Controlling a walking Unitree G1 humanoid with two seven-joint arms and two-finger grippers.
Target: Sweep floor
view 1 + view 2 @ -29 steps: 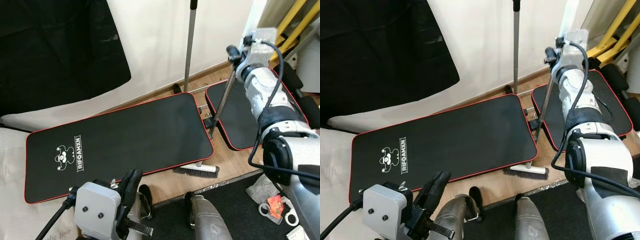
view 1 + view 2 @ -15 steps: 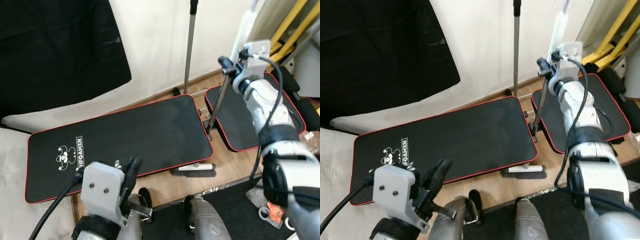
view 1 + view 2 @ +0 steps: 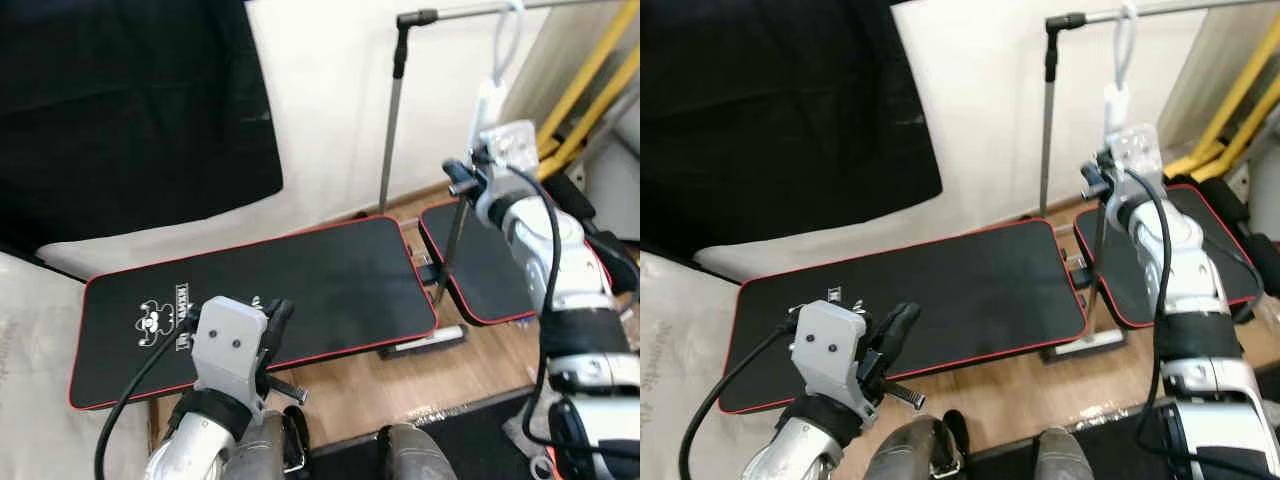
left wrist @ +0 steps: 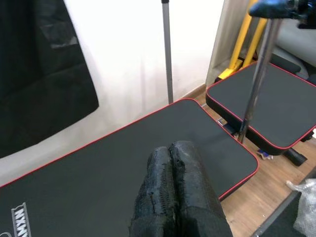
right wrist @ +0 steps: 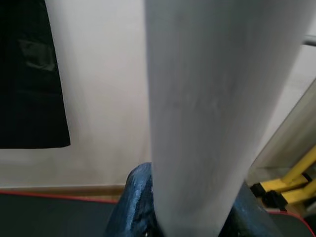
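My right gripper [image 3: 461,184] is shut on the top of a broom's grey handle [image 3: 450,248], held high at the right. The handle slants down to the brush head [image 3: 430,342], which rests on the wooden floor [image 3: 400,378] below the gap between two black red-edged mats. In the right wrist view the handle [image 5: 212,113] runs between my black fingers [image 5: 136,202]. My left gripper [image 3: 277,322] hovers low over the near edge of the big mat [image 3: 300,270], shut with nothing in it; its fingers [image 4: 173,197] press together.
A smaller mat [image 3: 490,262] lies at the right. A metal stand pole [image 3: 392,130] rises by the wall behind the mats. Black cloth [image 3: 130,100] hangs at the back left, yellow bars [image 3: 590,70] lean at the far right, and a white sack [image 3: 30,400] lies at the left.
The camera has lifted and shifted. The brush head has slid rightward along the floor under the big mat's corner. My left gripper has risen over the mat's near edge.
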